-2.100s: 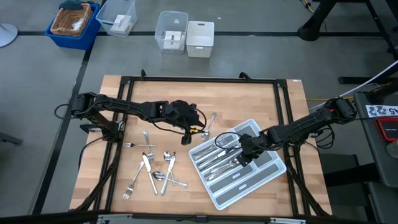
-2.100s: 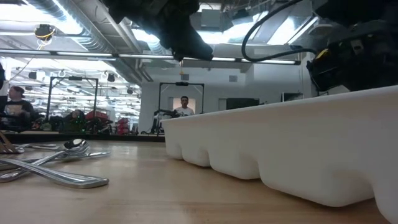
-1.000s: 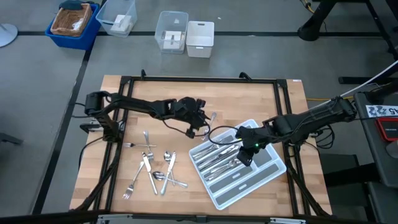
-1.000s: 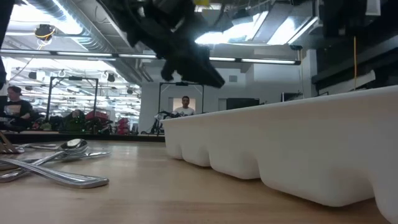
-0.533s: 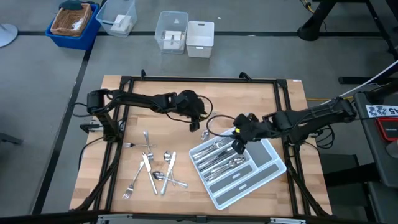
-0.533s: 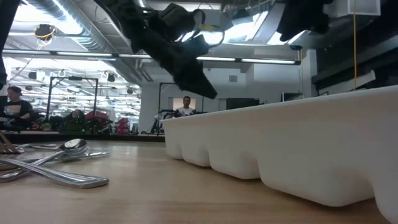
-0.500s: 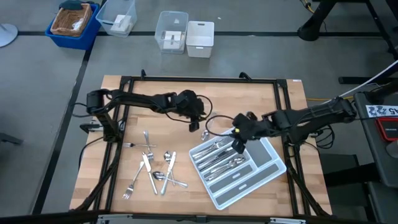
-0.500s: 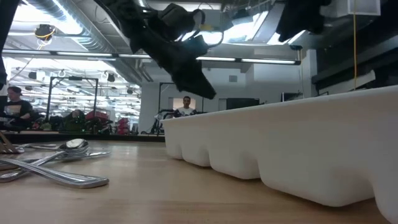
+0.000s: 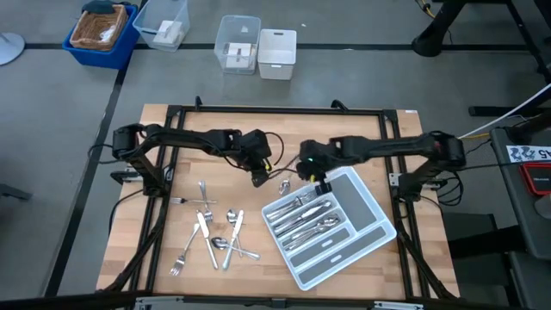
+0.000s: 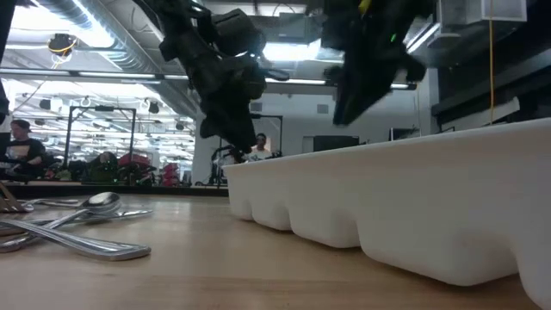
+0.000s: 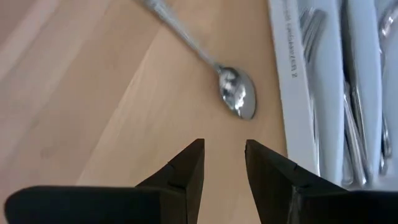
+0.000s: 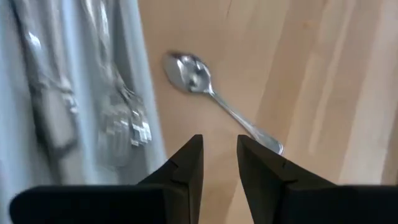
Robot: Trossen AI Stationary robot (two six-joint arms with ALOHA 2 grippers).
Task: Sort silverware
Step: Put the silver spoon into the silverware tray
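a lone shiny silver metal spoon (image 11: 233, 93) lies on the wooden table (image 9: 344, 138) just beside the light grey compartmented plastic tray (image 9: 372, 226). the left gripper (image 11: 222, 163) and right gripper (image 12: 219, 157) hover near that tray, each slightly parted, empty.

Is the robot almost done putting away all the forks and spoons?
Not yet. Several pieces already lie in the grey tray. Both pincers are empty now: the left pincer and the right pincer hover on either side of one lone spoon beside the tray. A loose pile of forks, spoons and knives waits on the table's left part, so about half remains.
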